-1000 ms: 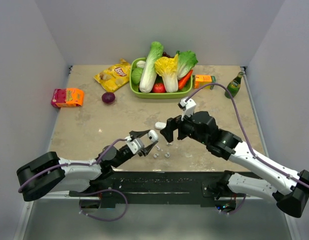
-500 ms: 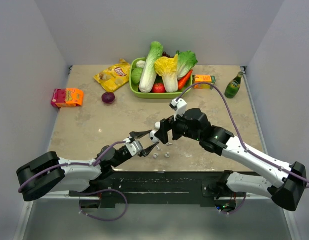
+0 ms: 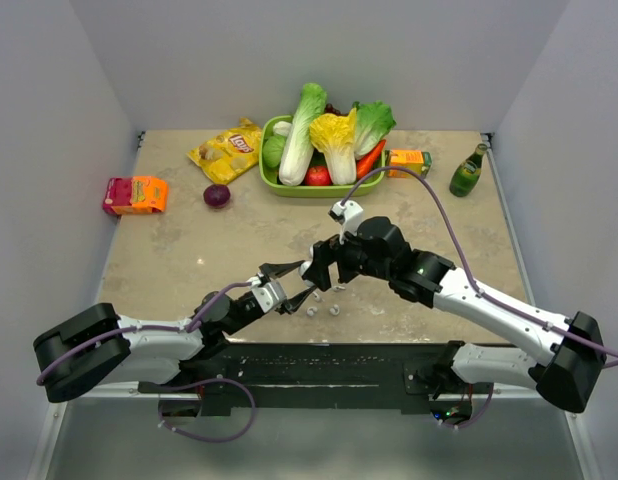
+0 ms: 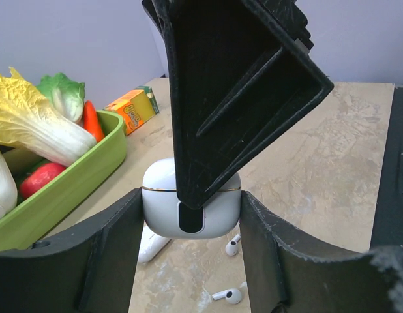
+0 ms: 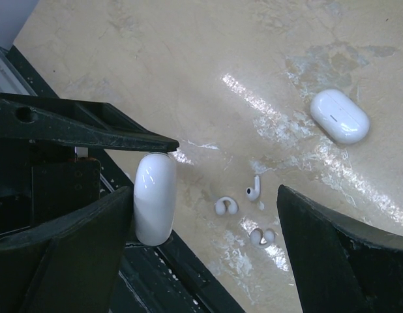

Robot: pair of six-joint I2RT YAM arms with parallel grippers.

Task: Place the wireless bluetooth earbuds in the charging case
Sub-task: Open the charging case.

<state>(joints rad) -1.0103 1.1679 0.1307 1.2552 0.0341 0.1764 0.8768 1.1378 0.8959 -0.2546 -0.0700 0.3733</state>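
My left gripper [image 3: 289, 285] is shut on a white charging case [image 3: 307, 270] and holds it closed, above the table. In the left wrist view the case [image 4: 192, 212] sits between both fingers. My right gripper [image 3: 324, 272] is open; one finger rests against the case [image 5: 154, 199], the other finger [image 5: 345, 254] stands well apart. Four white earbuds lie on the table below: [image 5: 253, 189], [image 5: 225, 207], [image 5: 262, 237]; four show in the top view [image 3: 311, 311], [image 3: 333, 310]. A second white case [image 5: 340, 116] lies on the table further back.
A green tray [image 3: 272, 180] of vegetables stands at the back centre. A yellow chips bag [image 3: 227, 150], a purple onion [image 3: 217, 195] and an orange-pink box [image 3: 135, 194] lie at back left. A juice box [image 3: 409, 160] and a green bottle [image 3: 467, 172] stand at back right.
My right arm has moved left toward the left gripper, and its open fingers now straddle the held case. The left gripper has stayed put with the case.
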